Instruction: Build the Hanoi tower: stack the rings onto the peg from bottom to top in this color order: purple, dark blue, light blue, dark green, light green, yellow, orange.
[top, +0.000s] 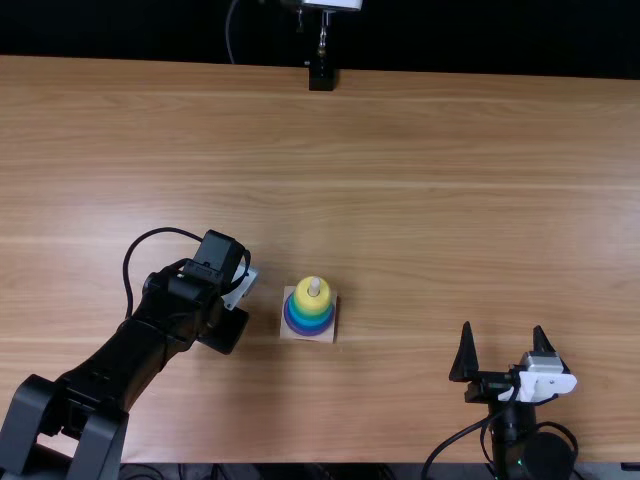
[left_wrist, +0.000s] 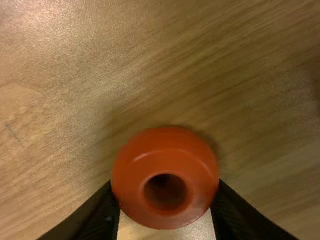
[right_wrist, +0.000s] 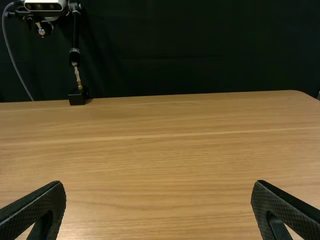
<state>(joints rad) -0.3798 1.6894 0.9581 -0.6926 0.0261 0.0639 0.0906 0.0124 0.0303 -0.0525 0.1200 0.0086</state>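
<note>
Left of the peg's square base (top: 327, 333), my left gripper (top: 226, 330) hangs low, its fingertips hidden under the arm. In the left wrist view that gripper (left_wrist: 165, 200) is shut on the orange ring (left_wrist: 166, 150), one finger on each side, with the ring's hole facing the camera. On the base stands a stack of rings: purple lowest, blue and teal-green tones above, and a yellow ring (top: 320, 299) on top, the peg's tip (top: 314, 286) poking through. My right gripper (top: 503, 345) is open at the near right, far from the stack; the right wrist view shows the same gripper (right_wrist: 158, 200) with its fingers wide apart.
A camera stand (top: 321, 76) is at the table's far edge, with a dark curtain behind. The wooden table (top: 450, 180) stretches between the stack and that edge. Cables loop beside both arms.
</note>
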